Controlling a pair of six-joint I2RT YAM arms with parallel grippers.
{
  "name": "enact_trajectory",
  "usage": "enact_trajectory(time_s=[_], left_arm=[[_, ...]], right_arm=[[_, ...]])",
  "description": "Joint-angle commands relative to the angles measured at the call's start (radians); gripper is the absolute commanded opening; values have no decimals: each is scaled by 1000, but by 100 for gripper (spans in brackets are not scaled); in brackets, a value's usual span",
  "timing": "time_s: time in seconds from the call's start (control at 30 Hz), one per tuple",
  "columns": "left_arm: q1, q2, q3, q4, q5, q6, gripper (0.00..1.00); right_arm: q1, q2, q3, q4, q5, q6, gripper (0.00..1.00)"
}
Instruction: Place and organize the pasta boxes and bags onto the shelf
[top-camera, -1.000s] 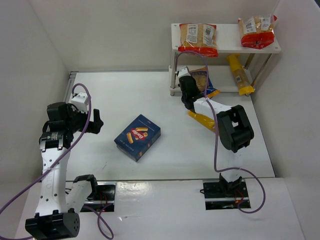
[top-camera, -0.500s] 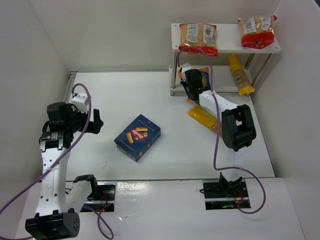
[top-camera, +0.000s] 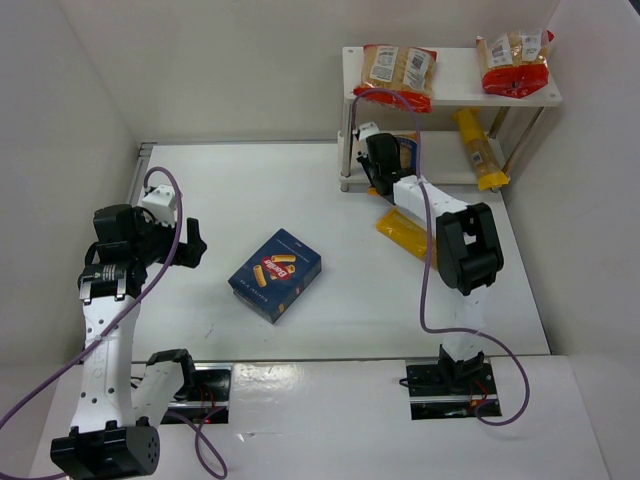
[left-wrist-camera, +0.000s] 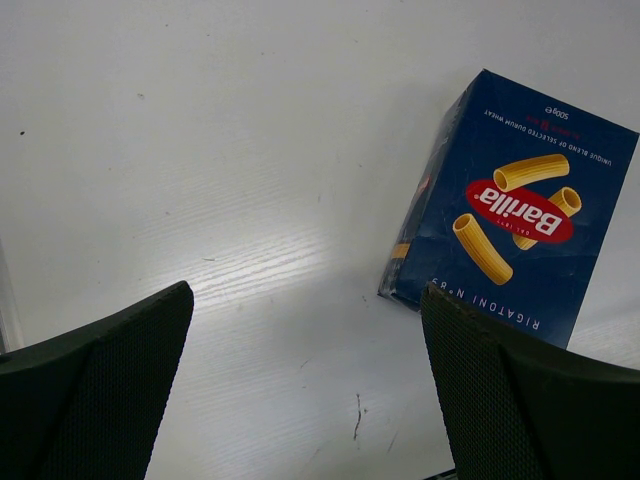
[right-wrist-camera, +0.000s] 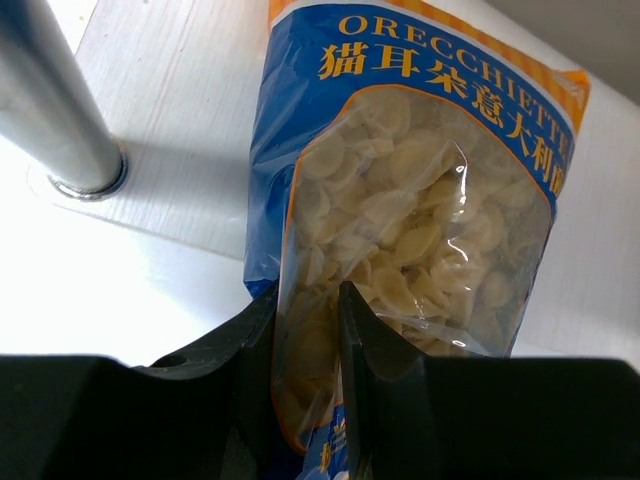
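The dark-blue pasta box (top-camera: 275, 274) lies flat on the table's middle; it also shows in the left wrist view (left-wrist-camera: 520, 225). My left gripper (top-camera: 190, 245) is open and empty, left of the box (left-wrist-camera: 310, 390). My right gripper (top-camera: 381, 162) is shut on the blue-trimmed bag (right-wrist-camera: 420, 220) of pale round pieces, holding it over the left end of the lower board (right-wrist-camera: 170, 130) of the white shelf (top-camera: 455, 95). Two red-trimmed bags (top-camera: 397, 72) (top-camera: 515, 60) lie on the top board. One orange-yellow bag (top-camera: 478, 148) lies on the lower board, another (top-camera: 405, 232) on the table.
A metal shelf leg (right-wrist-camera: 50, 100) stands just left of the held bag. White walls enclose the table on the left, back and right. The right arm's elbow (top-camera: 465, 250) hangs just right of the orange-yellow bag on the table.
My right gripper has moved the blue-trimmed bag a little at the shelf's lower board. The left arm and the box have not moved.
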Motion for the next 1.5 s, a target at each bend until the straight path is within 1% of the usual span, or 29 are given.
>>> enact_trajectory(time_s=[0.0, 0.1, 0.2, 0.27, 0.3, 0.37, 0.4, 0.47, 0.5, 0.57, 0.6, 0.7, 0.77, 0.97, 1.03, 1.17, 1.27, 1.47], left_arm=[[7, -16, 0, 28, 3, 7, 100], [7, -16, 0, 28, 3, 7, 100], [7, -16, 0, 28, 3, 7, 100], [7, -16, 0, 28, 3, 7, 100], [7, -16, 0, 28, 3, 7, 100], [7, -16, 0, 28, 3, 7, 100], [7, -25, 0, 28, 3, 7, 100], [7, -25, 0, 28, 3, 7, 100], [7, -25, 0, 28, 3, 7, 100], [7, -25, 0, 28, 3, 7, 100], [7, -25, 0, 28, 3, 7, 100], [7, -25, 0, 28, 3, 7, 100], [7, -25, 0, 28, 3, 7, 100], [7, -34, 0, 28, 3, 7, 100], [7, -34, 0, 28, 3, 7, 100], [7, -34, 0, 28, 3, 7, 100], [7, -44, 0, 28, 3, 7, 100], [7, -44, 0, 28, 3, 7, 100]], right_arm=[[-15, 31, 38, 118, 35, -36, 0], [-15, 31, 15, 194, 98, -82, 0], [-15, 31, 1, 205, 108, -91, 1], [-15, 31, 1, 192, 86, -79, 15], [-15, 17, 1, 168, 73, -67, 26], [-15, -12, 1, 143, 34, -51, 39], [-15, -26, 1, 119, 23, -36, 49], [-5, -73, -14, 97, 3, -24, 57], [5, -93, -24, 97, -11, -10, 65], [14, -156, -56, 73, -31, 1, 71], [28, -180, -86, 73, -31, 16, 76], [37, -266, -131, 60, -53, 28, 81], [48, -314, -142, 25, -63, 38, 82], [48, -362, -246, 7, -54, 27, 85], [48, -374, -309, 17, -45, -11, 87], [48, -365, -402, 75, -20, -73, 88], [48, -343, -433, 112, 21, -129, 88], [38, -320, -494, 270, 117, -223, 89]])
